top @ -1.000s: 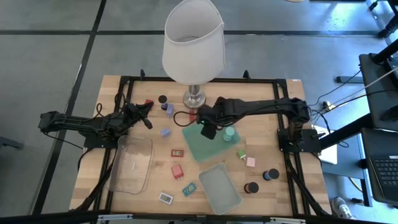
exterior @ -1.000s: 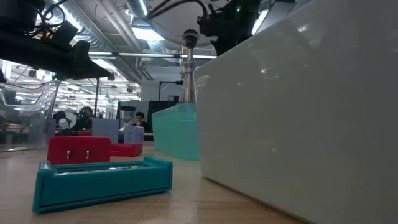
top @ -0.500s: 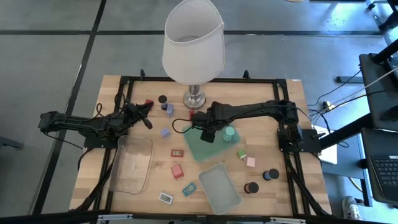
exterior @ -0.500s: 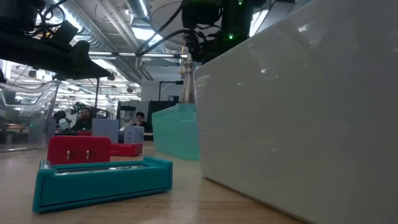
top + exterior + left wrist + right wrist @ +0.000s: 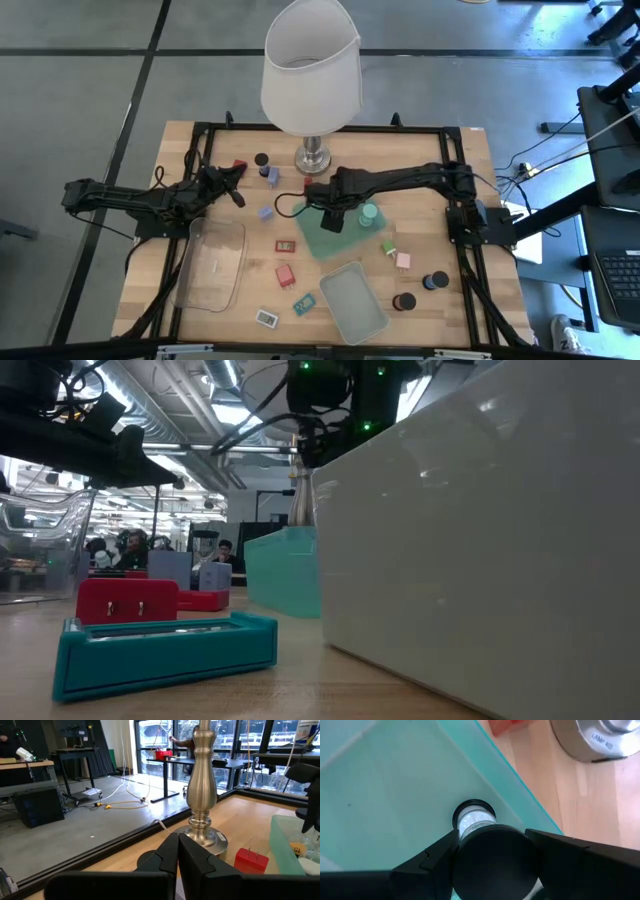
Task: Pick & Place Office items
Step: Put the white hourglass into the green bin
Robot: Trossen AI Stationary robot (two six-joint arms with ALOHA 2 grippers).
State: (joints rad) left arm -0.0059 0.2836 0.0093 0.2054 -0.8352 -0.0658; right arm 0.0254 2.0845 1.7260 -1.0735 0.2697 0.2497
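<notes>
Office items (image 5: 286,275) are lying spread over the wooden table (image 5: 440,170), and one of them, a dark cylinder (image 5: 495,865), is sitting between the fingers of the right gripper (image 5: 331,218).

In the high view, this gripper is hanging over the upper left corner of the flat mint-green tray (image 5: 340,235), near the lamp base (image 5: 313,158). Compared with one second ago, the right arm is reaching a little lower, so the gripper has moved down toward that corner. The left gripper (image 5: 236,197) is staying where it was, by the table's left side above the clear bin (image 5: 210,262).

In the low view, the right arm's dark body has shifted down above the white wall of the nearer tray (image 5: 480,540); a teal rectangle (image 5: 165,650) and a red block (image 5: 128,600) are lying unchanged.

In the left wrist view, the left fingers (image 5: 167,857) are pressing together, holding nothing.

In the right wrist view, the right fingers (image 5: 432,855) are clamping the black-topped cylinder over the tray, close to its edge.
</notes>
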